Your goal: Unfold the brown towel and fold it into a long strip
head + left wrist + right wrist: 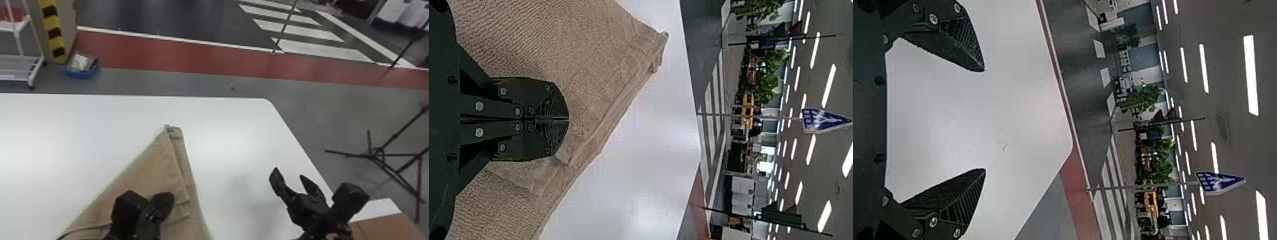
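The brown towel (150,162) lies folded on the white table, its layers narrowing to a corner at the far end. My left gripper (164,198) is over the towel's near part in the head view. In the left wrist view the left gripper (568,119) has its fingers together, with the towel (594,65) beneath and around them; whether cloth is pinched between the tips cannot be told. To the right of the towel, my right gripper (289,174) stands open above the table. The right wrist view shows the right gripper (985,120) with its fingers wide apart and nothing between them.
The white table (79,127) has its far right corner beyond the towel. A brown box (387,228) stands at the lower right, near the right arm. Off the table are a black tripod stand (380,153), a white rack (19,67) and a blue bin (82,68).
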Robot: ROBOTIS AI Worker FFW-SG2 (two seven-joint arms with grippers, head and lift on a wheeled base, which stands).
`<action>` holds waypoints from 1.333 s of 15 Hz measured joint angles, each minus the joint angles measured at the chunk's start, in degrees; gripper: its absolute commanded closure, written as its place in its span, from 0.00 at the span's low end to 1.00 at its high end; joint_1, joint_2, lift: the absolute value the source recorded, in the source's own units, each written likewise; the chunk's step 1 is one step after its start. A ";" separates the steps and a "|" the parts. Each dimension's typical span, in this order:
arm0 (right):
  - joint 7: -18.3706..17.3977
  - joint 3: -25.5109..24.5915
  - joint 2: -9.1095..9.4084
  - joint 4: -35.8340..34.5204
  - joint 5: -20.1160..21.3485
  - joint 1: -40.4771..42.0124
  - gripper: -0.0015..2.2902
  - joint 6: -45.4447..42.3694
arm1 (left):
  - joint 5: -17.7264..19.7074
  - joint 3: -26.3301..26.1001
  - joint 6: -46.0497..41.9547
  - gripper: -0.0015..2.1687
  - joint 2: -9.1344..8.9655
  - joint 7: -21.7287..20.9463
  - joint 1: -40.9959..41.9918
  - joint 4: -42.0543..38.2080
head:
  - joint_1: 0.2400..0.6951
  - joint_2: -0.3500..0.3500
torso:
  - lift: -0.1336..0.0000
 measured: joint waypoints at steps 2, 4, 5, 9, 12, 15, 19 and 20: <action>0.09 -0.02 0.00 0.14 -0.03 -0.10 0.08 0.03 | 0.11 0.06 0.01 0.47 0.03 0.95 0.04 -0.30 | 1.00 0.00 | 0.08; 0.20 -0.01 0.00 0.23 -0.04 -0.16 0.08 0.03 | 0.16 0.05 -0.05 0.05 0.09 2.47 0.33 -1.02 | 1.00 0.00 | 0.08; 0.26 -0.01 0.00 0.26 -0.11 -0.17 0.08 -0.02 | 0.18 0.12 -0.27 0.05 0.30 2.20 0.49 -1.46 | 1.00 0.00 | 0.08; 0.58 -0.10 0.00 0.57 -0.41 -0.17 0.08 -0.16 | 0.20 0.50 -0.23 0.13 0.64 1.55 0.54 -1.40 | 1.00 0.00 | 0.08; 0.98 -0.11 0.00 0.60 -0.88 -0.17 0.08 -0.31 | -0.07 0.49 0.40 0.18 0.64 1.30 0.14 -0.63 | 1.00 0.00 | 0.08; 1.03 -0.11 0.00 0.65 -1.12 -0.20 0.08 -0.33 | -0.21 0.83 0.84 0.35 0.64 1.24 0.04 -0.43 | 1.00 0.00 | 0.08; 1.03 -0.07 0.00 0.82 -1.35 -0.29 0.08 -0.33 | -0.18 0.91 0.72 0.49 0.64 1.29 0.39 -1.21 | 1.00 0.00 | 0.08; 1.03 -0.09 0.00 0.85 -1.39 -0.30 0.08 -0.33 | -0.18 0.93 0.72 0.49 0.64 1.29 0.42 -1.31 | 1.00 0.00 | 0.08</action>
